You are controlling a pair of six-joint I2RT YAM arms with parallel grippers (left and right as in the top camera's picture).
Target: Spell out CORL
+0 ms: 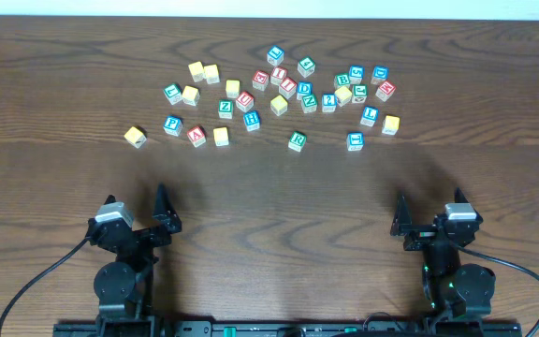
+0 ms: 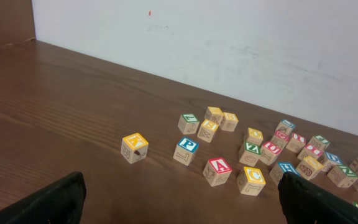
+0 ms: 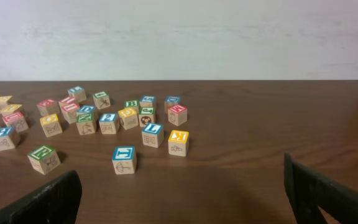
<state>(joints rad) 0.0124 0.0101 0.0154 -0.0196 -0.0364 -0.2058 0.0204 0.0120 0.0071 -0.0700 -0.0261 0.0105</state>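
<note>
From overhead alone: left gripper (image 1: 138, 208), right gripper (image 1: 430, 208), blocks (image 1: 279, 105) together.

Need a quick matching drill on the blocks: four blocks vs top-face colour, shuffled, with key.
Blocks:
1. A block
2. L block
3. R block
4. far-left lone block

Colours:
a. green
b. yellow
c. red
d. blue

Pairs: 1-c, 2-d, 3-a, 4-b
</note>
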